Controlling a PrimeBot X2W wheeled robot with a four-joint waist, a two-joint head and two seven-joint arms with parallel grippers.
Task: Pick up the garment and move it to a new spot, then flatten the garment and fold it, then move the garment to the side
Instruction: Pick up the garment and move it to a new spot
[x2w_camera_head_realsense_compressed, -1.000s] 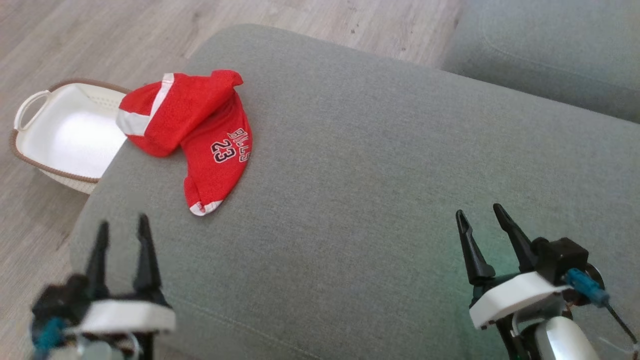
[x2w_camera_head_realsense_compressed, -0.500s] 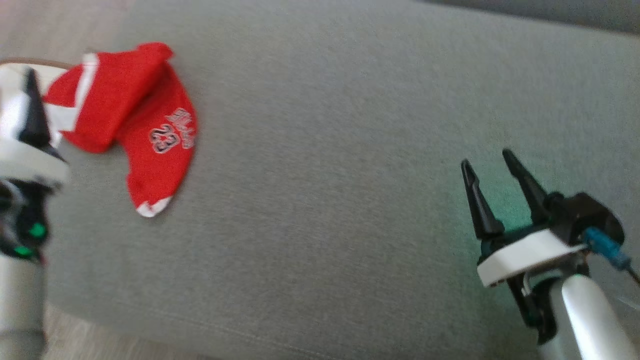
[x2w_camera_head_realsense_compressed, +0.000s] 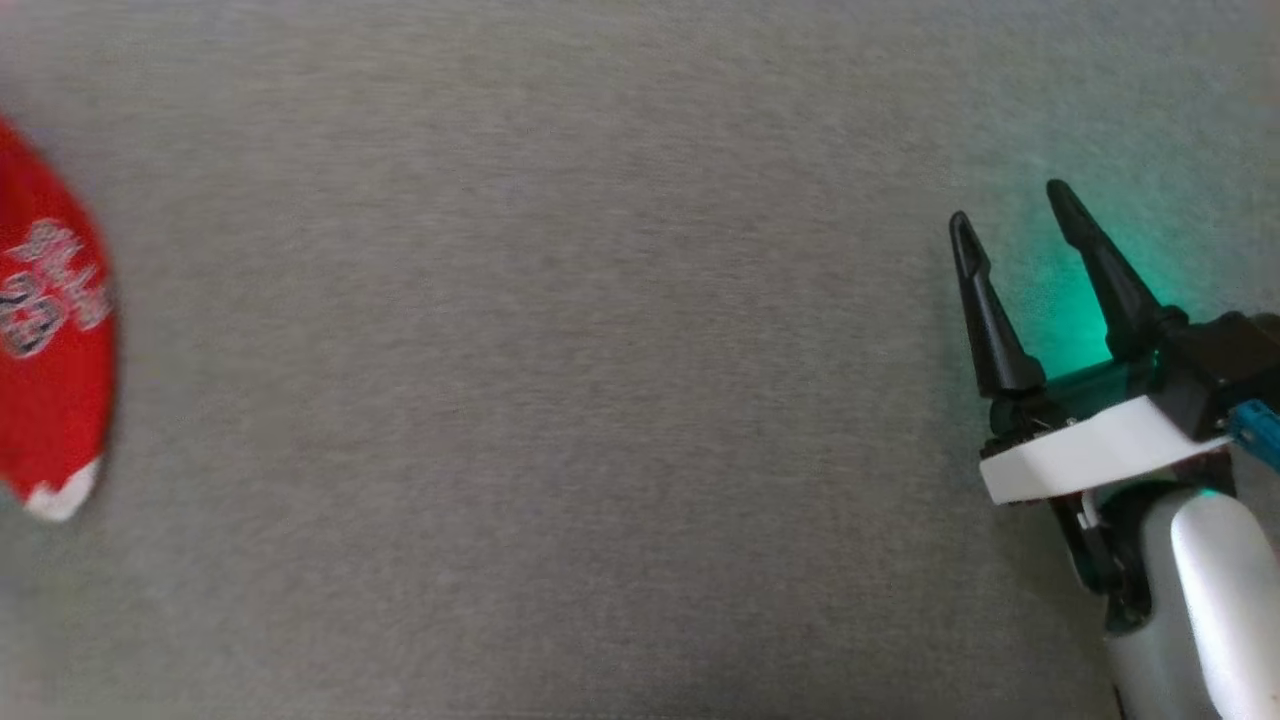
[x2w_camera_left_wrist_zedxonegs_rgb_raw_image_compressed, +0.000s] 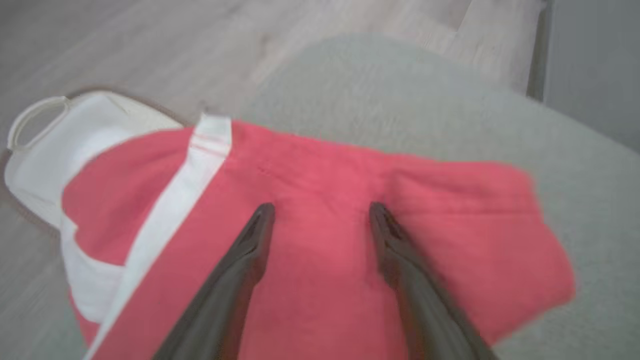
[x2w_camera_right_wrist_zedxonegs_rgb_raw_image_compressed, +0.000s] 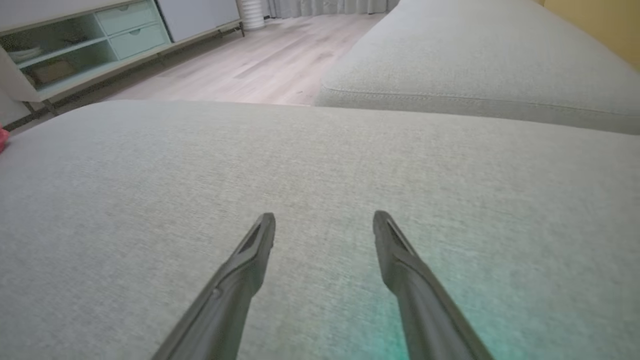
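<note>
I count one red garment (x2w_camera_left_wrist_zedxonegs_rgb_raw_image_compressed: 450, 210) and one white basket (x2w_camera_left_wrist_zedxonegs_rgb_raw_image_compressed: 45, 145) at left of frame. Two grey cushions: near cushion (x2w_camera_right_wrist_zedxonegs_rgb_raw_image_compressed: 320, 165), far cushion (x2w_camera_right_wrist_zedxonegs_rgb_raw_image_compressed: 475, 60) at upper right. Two pincers, mine: left gripper (x2w_camera_left_wrist_zedxonegs_rgb_raw_image_compressed: 322, 206), right gripper (x2w_camera_head_realsense_compressed: 1008, 203).

I see grey sofa cushions (x2w_camera_right_wrist_zedxonegs_rgb_raw_image_compressed: 150, 200), wood floor (x2w_camera_right_wrist_zedxonegs_rgb_raw_image_compressed: 260, 65) at twelve o'clock, mint cabinet (x2w_camera_right_wrist_zedxonegs_rgb_raw_image_compressed: 100, 35) at ten, yellow wall (x2w_camera_right_wrist_zedxonegs_rgb_raw_image_compressed: 600, 20) at one.

The garment (x2w_camera_left_wrist_zedxonegs_rgb_raw_image_compressed: 320, 165) is red with a white stripe (x2w_camera_left_wrist_zedxonegs_rgb_raw_image_compressed: 165, 215) and dark number marks (x2w_camera_head_realsense_compressed: 40, 310) edged in white. The cushion (x2w_camera_head_realsense_compressed: 560, 350) is grey, with a green glow (x2w_camera_head_realsense_compressed: 1070, 330) by the right gripper (x2w_camera_head_realsense_compressed: 1008, 202). That gripper has black fingers (x2w_camera_head_realsense_compressed: 985, 310), a white base (x2w_camera_head_realsense_compressed: 1090, 450) and a blue plug (x2w_camera_head_realsense_compressed: 1255, 425). The basket (x2w_camera_left_wrist_zedxonegs_rgb_raw_image_compressed: 35, 165) is white. The floor (x2w_camera_left_wrist_zedxonegs_rgb_raw_image_compressed: 150, 45) is pale wood with streaky lines. The cabinet (x2w_camera_right_wrist_zedxonegs_rgb_raw_image_compressed: 100, 40) is light green.
</note>
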